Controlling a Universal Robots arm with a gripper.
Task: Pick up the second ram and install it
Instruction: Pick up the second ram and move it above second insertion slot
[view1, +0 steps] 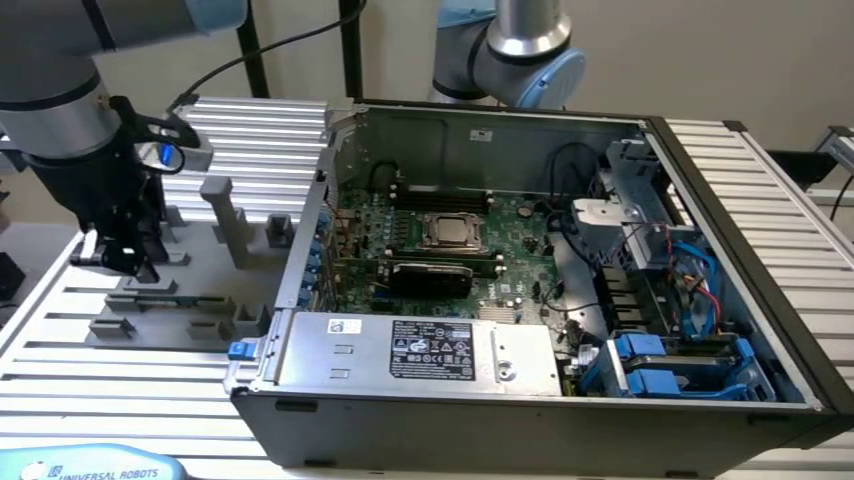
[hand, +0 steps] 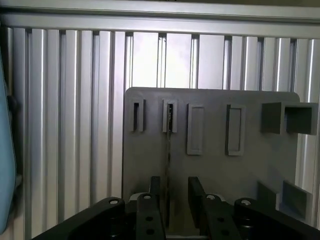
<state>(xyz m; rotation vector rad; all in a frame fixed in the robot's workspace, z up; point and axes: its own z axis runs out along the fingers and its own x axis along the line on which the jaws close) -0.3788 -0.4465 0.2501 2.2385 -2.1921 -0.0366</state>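
Observation:
The second ram (hand: 168, 150) stands on edge in a slot of the grey fixture plate (hand: 215, 165), so in the wrist view I see only its thin dark edge. My gripper (hand: 173, 197) straddles it, one black finger (hand: 154, 192) on each side and a small gap to the board on both sides; it looks open. In the exterior view my gripper (view1: 123, 256) hangs low over the fixture plate (view1: 174, 300) at the exterior view's left, beside the open computer case (view1: 400, 350). The motherboard (view1: 514, 235) with its silver processor (view1: 454, 233) lies inside the case.
Grey fixture blocks (view1: 227, 225) stand upright on the plate close to my gripper. The ribbed aluminium table (view1: 267, 135) runs under everything. A silver power supply (view1: 427, 350) and blue drive bays (view1: 667, 365) fill the case's near side. A second arm (view1: 514, 50) stands behind the case.

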